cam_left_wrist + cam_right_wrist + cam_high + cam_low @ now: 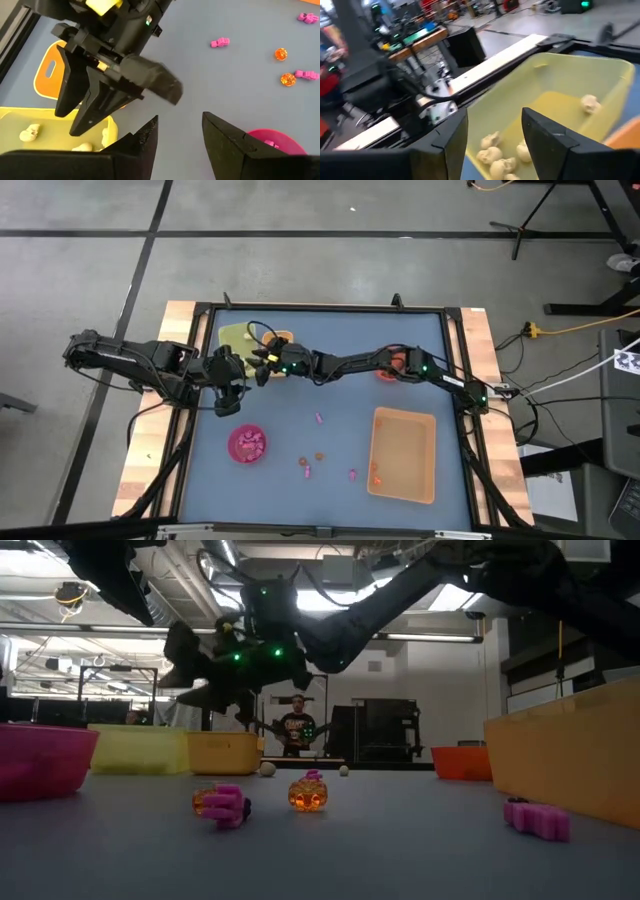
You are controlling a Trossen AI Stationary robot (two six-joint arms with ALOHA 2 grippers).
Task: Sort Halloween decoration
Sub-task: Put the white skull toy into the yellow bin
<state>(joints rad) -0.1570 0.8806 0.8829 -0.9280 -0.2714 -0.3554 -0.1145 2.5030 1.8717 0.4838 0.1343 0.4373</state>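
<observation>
From above, I am reaching my right tool [265, 363] over the green tray [236, 335], my left tool [226, 402] waiting just beside the pink bowl [247, 444]; trinkets [319, 418] are lying loose on the counter [340, 340].

At counter height, an orange bead [308, 793] is looking light, hard and apt to roll.

My left wrist is showing fingers [145, 142] spread, empty.

My right wrist is showing fingers [447, 135] apart above cream skulls [492, 155]: I'd pinch each across its middle.

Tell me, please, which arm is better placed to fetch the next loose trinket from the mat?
Probably the left: its open claw hovers nearer the loose pink trinket, while the right claw sits over the green tray.
</observation>
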